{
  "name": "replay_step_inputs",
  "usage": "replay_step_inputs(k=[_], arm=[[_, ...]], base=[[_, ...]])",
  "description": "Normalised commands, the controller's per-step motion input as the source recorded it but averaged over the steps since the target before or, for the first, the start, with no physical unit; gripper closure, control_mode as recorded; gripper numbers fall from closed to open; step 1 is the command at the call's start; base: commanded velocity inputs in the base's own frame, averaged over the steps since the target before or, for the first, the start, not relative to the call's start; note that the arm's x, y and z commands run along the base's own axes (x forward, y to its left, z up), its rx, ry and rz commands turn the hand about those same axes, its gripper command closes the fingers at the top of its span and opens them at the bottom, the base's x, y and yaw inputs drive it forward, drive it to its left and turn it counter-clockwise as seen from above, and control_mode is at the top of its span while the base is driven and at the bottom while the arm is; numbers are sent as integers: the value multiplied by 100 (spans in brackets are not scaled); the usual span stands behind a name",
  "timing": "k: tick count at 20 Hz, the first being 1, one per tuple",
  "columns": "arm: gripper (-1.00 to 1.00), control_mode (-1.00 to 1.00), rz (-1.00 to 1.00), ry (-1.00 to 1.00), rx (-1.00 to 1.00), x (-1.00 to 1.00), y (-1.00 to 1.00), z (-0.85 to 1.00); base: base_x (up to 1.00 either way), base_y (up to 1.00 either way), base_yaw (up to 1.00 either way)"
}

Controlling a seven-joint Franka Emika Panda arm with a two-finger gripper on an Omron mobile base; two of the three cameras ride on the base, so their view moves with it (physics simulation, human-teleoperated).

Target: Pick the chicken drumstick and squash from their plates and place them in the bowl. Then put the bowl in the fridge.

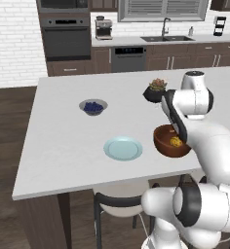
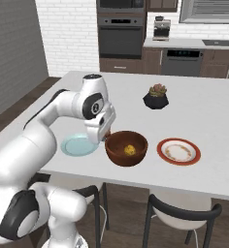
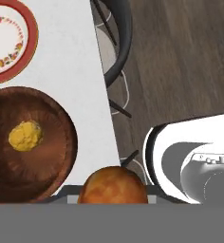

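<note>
Drumstick (image 3: 113,185) in pincer (image 3: 113,199) up close; squash (image 2: 130,149) in bowl (image 2: 117,157).

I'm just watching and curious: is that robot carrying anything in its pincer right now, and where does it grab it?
Yes, the chicken drumstick sits in the pincer, beside the bowl. Its plump end shows at the fingertips; the exact place of the hold cannot be told.

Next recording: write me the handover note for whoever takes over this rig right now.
Gripper: shut on the golden-orange chicken drumstick, beside the near-left rim of the bowl.
Small yellow squash lies in the deep reddish-brown wooden bowl.
Light blue plate and red-rimmed white plate both bare, either side of the bowl.
Done: squash in, drumstick picked.
Left: drop the drumstick into the bowl, then carry the bowl to the fridge.
</note>
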Motion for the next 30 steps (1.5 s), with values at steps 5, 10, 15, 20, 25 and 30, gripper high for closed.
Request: replay_step_inputs(k=[5,10,15,20,25,30], arm=[[100,-100,1,4,11,18,-78,-10],[100,-100,3,1,15,42,-26,-49],[100,-100,0,6,1,59,0,-36],[100,-100,0,1,0,43,0,-31],[100,-100,0,0,0,24,0,-43],[100,-100,0,0,0,0,3,-37]], base=[[0,0,0],[0,0,0],[0,0,0],[0,0,0],[0,0,0],[0,0,0]])
